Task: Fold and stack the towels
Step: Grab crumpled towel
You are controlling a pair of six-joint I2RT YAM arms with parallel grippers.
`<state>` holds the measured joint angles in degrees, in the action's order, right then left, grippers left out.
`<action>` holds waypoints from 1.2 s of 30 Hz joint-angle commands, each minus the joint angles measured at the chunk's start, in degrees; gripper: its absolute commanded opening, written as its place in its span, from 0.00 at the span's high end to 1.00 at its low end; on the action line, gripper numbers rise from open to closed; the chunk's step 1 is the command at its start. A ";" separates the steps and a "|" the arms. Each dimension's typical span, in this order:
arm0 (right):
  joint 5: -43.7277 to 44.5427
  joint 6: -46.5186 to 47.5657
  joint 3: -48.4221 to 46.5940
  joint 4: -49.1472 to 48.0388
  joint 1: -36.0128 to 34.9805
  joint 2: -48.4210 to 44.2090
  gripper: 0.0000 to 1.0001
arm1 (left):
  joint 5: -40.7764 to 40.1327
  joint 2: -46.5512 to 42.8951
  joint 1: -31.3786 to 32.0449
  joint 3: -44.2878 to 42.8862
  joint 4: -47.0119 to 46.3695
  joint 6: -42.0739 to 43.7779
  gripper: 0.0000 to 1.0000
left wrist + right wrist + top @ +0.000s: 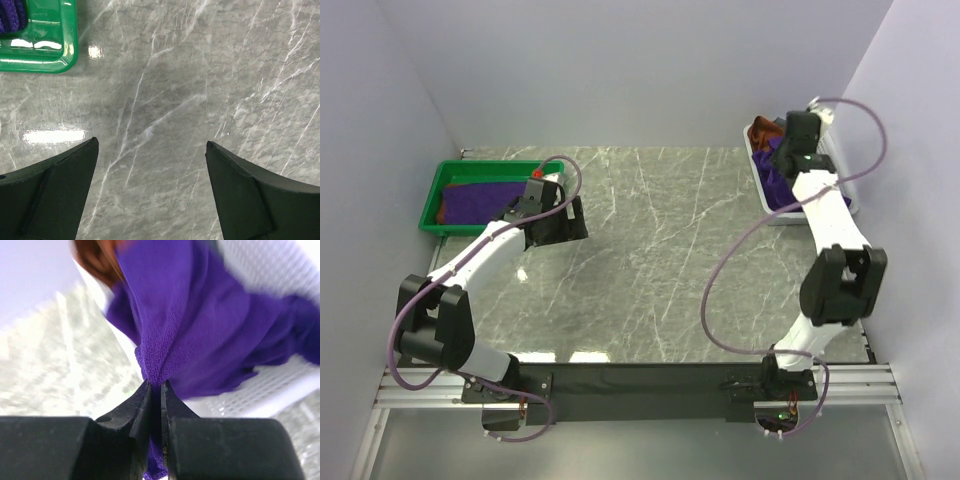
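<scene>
My right gripper is shut on a fold of a deep purple towel that trails up out of the white basket. A rust-brown towel shows behind it. From above, this gripper sits over the basket at the back right, with purple cloth and brown cloth inside. My left gripper hangs open over bare marble, nothing between its fingers. A folded purple towel lies in the green tray, with a brown edge under it.
The marble tabletop spans between the two containers. White walls close in the back and both sides. The green tray's corner lies at the top left in the left wrist view. A black rail runs along the near edge between the arm bases.
</scene>
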<state>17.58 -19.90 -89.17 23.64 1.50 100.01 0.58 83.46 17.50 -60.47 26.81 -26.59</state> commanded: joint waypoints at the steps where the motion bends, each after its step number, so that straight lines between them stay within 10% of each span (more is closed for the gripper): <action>1: 2.45 4.95 -6.53 -4.30 0.08 -9.46 0.98 | -0.40 -0.67 0.08 -1.50 -1.67 0.84 0.06; 10: -2.46 11.90 -8.82 -20.64 0.08 -17.13 0.98 | -0.32 -0.67 0.08 -1.50 -1.67 0.84 0.06; 24: -21.44 15.08 -23.60 -12.21 -15.98 -7.10 1.00 | -0.32 -0.32 -0.01 -1.58 -1.85 0.57 0.06; 36: -27.07 1.10 21.54 -19.95 -33.74 -26.77 0.83 | -3.57 -4.35 -0.01 -0.79 -2.02 0.57 0.06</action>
<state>-6.83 -12.88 -75.29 5.89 -29.69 79.02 -1.83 82.41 17.50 -60.47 26.79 -26.61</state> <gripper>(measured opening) 0.157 0.939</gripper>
